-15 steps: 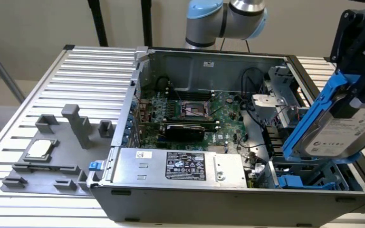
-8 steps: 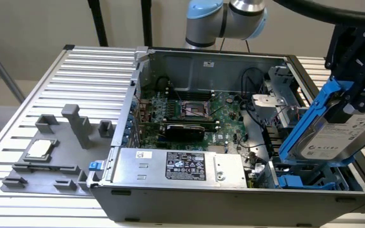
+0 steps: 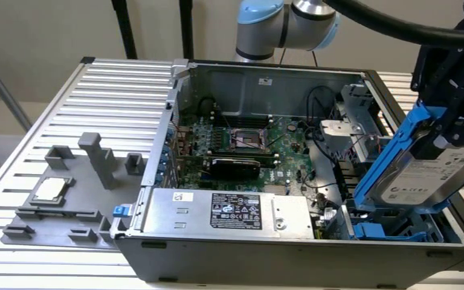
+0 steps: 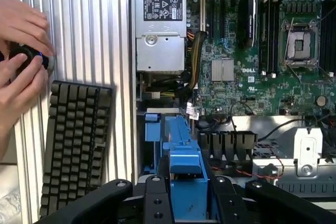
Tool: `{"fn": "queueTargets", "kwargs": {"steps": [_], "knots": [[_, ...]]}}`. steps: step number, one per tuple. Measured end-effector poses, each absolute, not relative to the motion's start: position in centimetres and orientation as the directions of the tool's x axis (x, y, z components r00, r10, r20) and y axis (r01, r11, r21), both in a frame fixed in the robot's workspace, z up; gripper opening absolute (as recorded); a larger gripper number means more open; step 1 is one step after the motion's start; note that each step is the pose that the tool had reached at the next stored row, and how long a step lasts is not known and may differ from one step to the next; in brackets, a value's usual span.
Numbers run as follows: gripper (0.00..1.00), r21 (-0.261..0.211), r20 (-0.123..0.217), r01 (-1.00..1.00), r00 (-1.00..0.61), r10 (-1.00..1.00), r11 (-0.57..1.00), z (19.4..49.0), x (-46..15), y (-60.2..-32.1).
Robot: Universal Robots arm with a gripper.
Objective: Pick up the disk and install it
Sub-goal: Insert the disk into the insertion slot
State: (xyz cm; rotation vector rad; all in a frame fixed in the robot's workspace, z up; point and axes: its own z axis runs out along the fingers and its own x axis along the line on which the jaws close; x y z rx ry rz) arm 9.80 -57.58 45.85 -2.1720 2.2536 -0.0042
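Hanging tilted, the disk, a flat silver-grey hard drive with a white label and bright blue rails, is clamped in the black claw. Its long axis slopes down toward the blue-lined drive bay just beneath its lower end, in a corner of the open grey computer case.
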Motion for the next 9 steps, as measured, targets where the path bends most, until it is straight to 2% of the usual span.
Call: {"fn": "queueTargets", "kwargs": {"steps": [9], "knots": [[0.0,-0.01,-0.006,-0.999,-0.031,-0.999,0.032,45.09,9.99,-57.59]]}}
